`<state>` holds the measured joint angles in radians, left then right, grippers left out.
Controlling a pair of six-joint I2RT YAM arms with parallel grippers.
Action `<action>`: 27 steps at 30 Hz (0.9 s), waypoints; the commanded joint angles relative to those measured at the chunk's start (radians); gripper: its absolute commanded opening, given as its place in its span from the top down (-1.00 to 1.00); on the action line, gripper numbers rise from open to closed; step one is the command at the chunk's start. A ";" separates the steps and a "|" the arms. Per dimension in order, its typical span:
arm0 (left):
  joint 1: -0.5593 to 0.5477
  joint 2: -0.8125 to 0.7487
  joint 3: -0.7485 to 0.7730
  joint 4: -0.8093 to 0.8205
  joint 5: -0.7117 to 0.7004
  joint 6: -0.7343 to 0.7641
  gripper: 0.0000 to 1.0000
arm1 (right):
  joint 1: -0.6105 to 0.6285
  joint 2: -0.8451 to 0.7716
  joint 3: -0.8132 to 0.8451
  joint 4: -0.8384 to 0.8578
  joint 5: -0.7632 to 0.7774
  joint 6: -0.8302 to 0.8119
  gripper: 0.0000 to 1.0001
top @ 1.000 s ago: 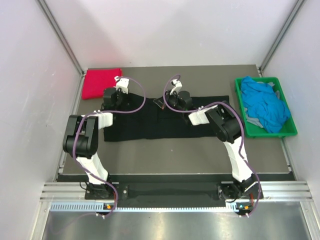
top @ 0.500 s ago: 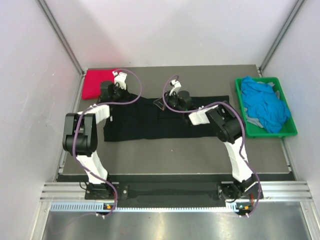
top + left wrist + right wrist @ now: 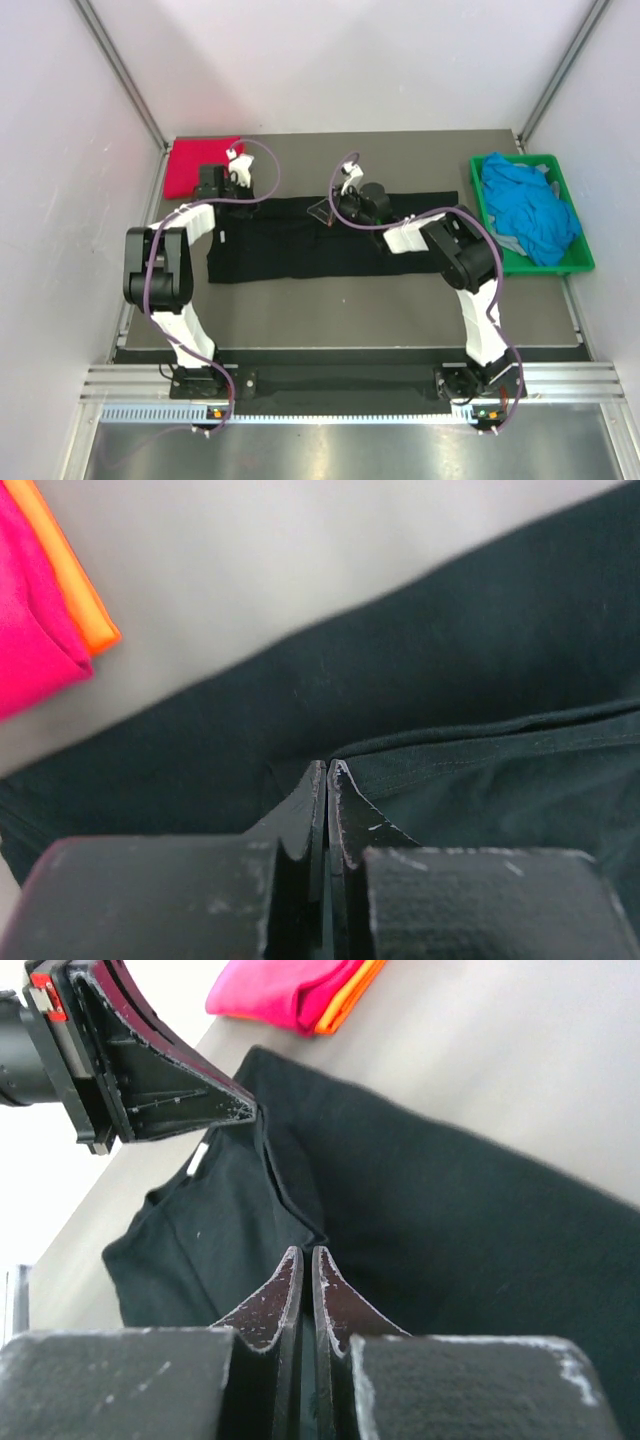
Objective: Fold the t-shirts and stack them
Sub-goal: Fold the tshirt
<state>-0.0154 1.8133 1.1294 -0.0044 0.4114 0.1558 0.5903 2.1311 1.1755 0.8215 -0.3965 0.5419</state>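
Obs: black t-shirt lies flat mid-table, magenta-red shirt at 10 o'clock, blue shirts in the green crate at 2 o'clock. My left gripper and right gripper each clench a raised fold of it. Risk: a thin pinch slips, or unequal pulls skew the fold. Cloth depth inside the jaws is hidden.

Large black t-shirt lying flat, magenta shirt folded atop orange shirt, blue shirts heaped

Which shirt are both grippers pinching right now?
The black t-shirt spread across mid-table: left gripper and right gripper are shut on it. The magenta-red shirt lies folded far-left; blue shirts sit in the crate.
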 commanded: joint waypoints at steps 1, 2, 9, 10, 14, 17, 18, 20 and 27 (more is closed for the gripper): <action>0.006 -0.075 -0.022 -0.042 0.027 0.022 1.00 | 0.022 -0.060 -0.017 0.027 -0.051 -0.013 1.00; 0.005 -0.080 -0.025 -0.046 0.024 0.025 1.00 | 0.026 -0.057 -0.014 0.006 -0.054 -0.020 1.00; 0.005 -0.124 -0.037 -0.127 -0.013 0.060 1.00 | 0.052 -0.079 -0.057 -0.018 -0.050 -0.049 1.00; 0.005 -0.131 -0.039 -0.135 -0.014 0.068 1.00 | 0.055 -0.080 -0.060 -0.018 -0.051 -0.053 1.00; 0.005 -0.161 -0.048 -0.170 -0.045 0.073 1.00 | 0.063 -0.080 -0.073 -0.022 -0.054 -0.056 1.00; 0.003 -0.181 -0.071 -0.184 -0.072 0.062 1.00 | 0.074 -0.080 -0.080 -0.027 -0.056 -0.054 1.00; 0.003 -0.192 -0.089 -0.183 -0.077 0.057 1.00 | 0.078 -0.080 -0.083 -0.030 -0.057 -0.054 1.00; -0.003 -0.200 -0.120 -0.180 -0.091 0.042 1.00 | 0.091 -0.082 -0.086 -0.048 -0.056 -0.063 1.00; -0.020 -0.232 -0.184 -0.181 -0.157 0.011 1.00 | 0.106 -0.097 -0.120 -0.064 -0.059 -0.049 0.85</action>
<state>-0.0284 1.6352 0.9684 -0.1879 0.2935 0.1852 0.6823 2.1006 1.0649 0.7372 -0.4397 0.5076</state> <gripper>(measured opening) 0.015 0.062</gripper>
